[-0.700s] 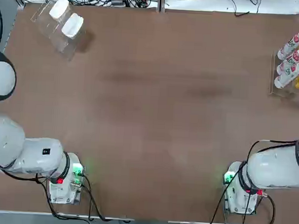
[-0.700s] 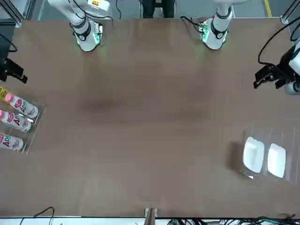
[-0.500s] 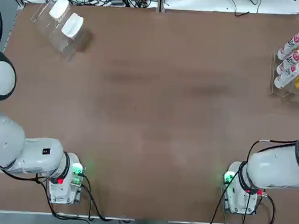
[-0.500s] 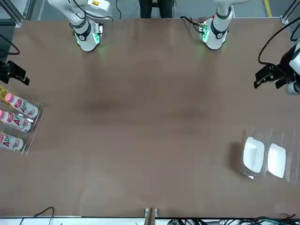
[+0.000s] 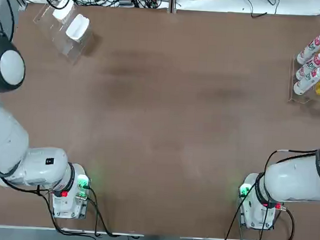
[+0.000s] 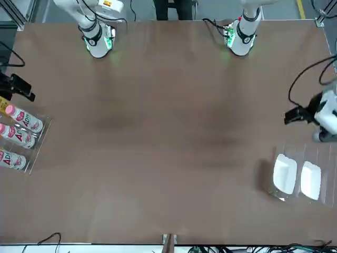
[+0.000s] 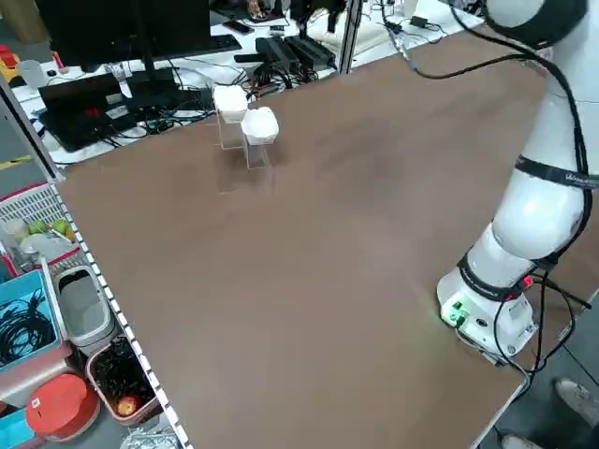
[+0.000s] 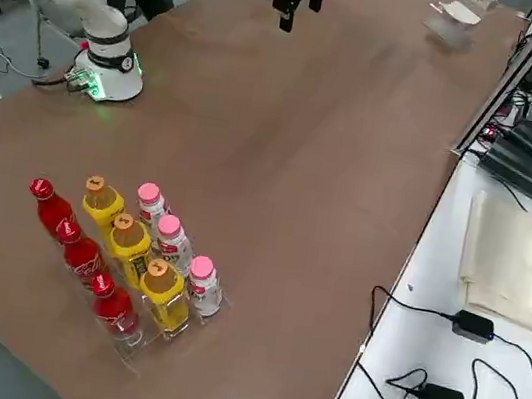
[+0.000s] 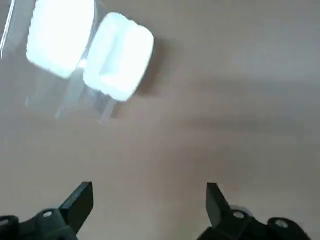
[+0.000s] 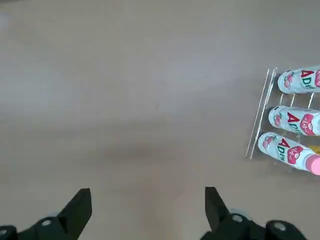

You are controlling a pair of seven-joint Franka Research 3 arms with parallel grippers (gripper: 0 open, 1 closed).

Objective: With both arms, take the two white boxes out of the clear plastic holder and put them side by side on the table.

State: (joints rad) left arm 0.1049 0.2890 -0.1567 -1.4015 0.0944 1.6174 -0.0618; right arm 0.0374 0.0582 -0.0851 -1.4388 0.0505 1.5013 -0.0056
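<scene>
- The table [image 5: 165, 126] is bare brown across its whole middle — things sit only at its far corners and side edges.
- The clear plastic holder [image 6: 321, 161] stands near the far corner on the robot's left, close to both the far and the left edge; the two white boxes [image 6: 285, 174] [image 6: 310, 180] lean in it side by side, neither one on the table itself.
- The left pincer [image 9: 149, 200] hangs above the table on the robot's side of the holder, just short of it, its fingers spread wide and holding nothing; ahead of it lie the boxes [image 9: 118, 62] [image 9: 61, 36], one closer to it than the other.
- The left arm [image 5: 7, 138] rises from its base at the near edge and reaches along the left edge toward that corner.
- The right pincer [image 10: 148, 202] also stands released — empty, over open table, with a clear rack of bottles [image 10: 295, 122] ahead and off to one side, by the right edge.
- The right arm [image 5: 295, 180] folds back out past the right edge.
</scene>
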